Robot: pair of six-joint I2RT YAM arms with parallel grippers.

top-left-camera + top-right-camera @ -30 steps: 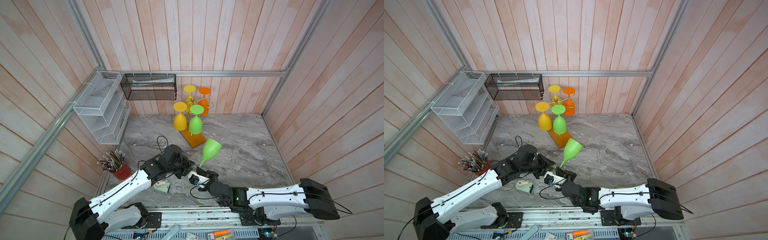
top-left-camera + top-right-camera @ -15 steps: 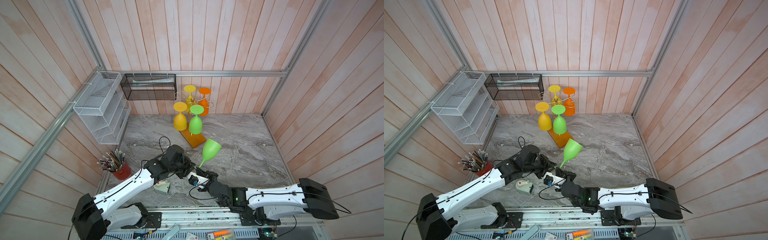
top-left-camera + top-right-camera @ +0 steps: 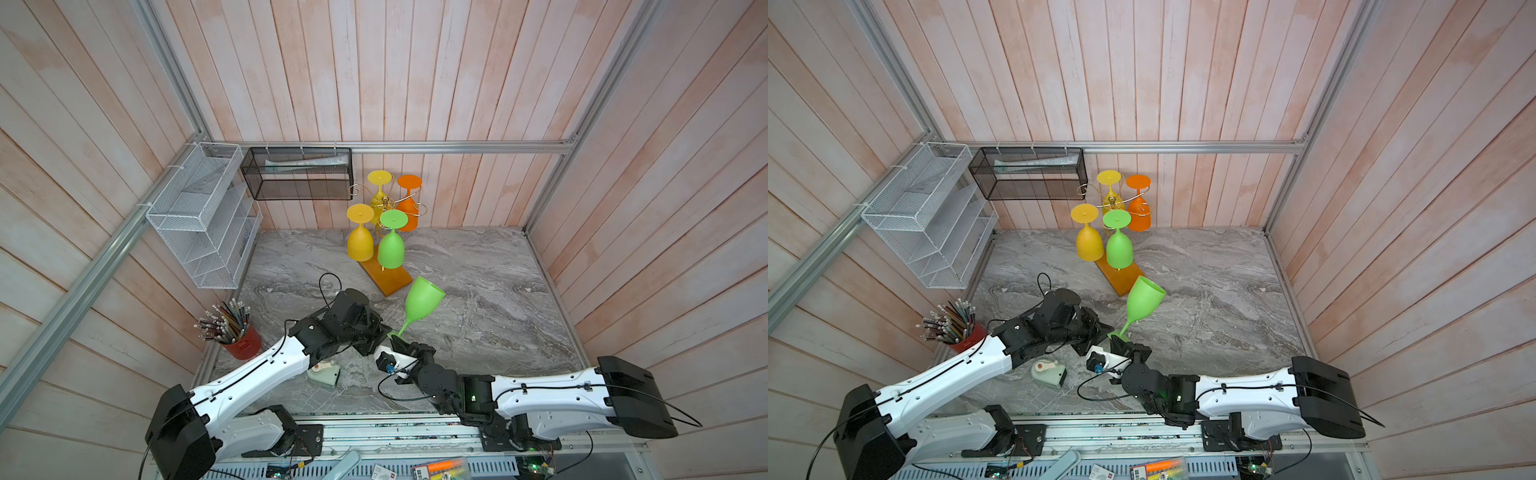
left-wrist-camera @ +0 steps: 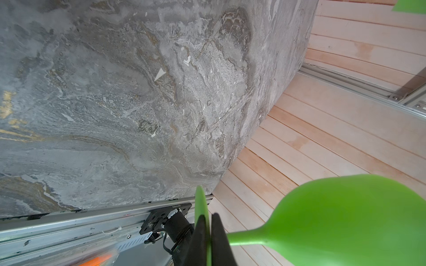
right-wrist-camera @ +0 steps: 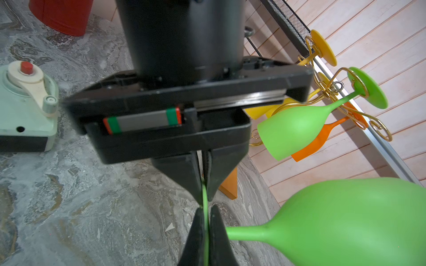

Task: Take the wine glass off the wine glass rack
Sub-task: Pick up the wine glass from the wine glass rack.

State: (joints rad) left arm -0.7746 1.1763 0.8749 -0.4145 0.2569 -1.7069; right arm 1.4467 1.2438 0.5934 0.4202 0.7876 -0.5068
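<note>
At the far left a white wire shelf (image 3: 199, 216) hangs on the wall, and below it a red cup of pencils (image 3: 243, 345) stands on the grey marble table (image 3: 478, 291). A black mesh basket (image 3: 299, 174) hangs on the back wall.

The left gripper (image 4: 208, 239) is clamped on the flat foot of the green wine glass (image 3: 423, 299). A mint-green device (image 3: 324, 372) lies on the table just beside this arm.

The wine glass rack (image 3: 390, 282) stands near the back wall. Four glasses hang on it upside down: a yellow glass (image 3: 360, 245), a second yellow glass (image 3: 379, 193), a green glass (image 3: 391, 249) and an orange glass (image 3: 409, 216).

The wine glass is off the rack. It is held tilted in front of the rack's base, with the bowl upward.

The right gripper (image 5: 205, 239) pinches the same foot at its opposite edge, jaws pressed together on it.
</note>
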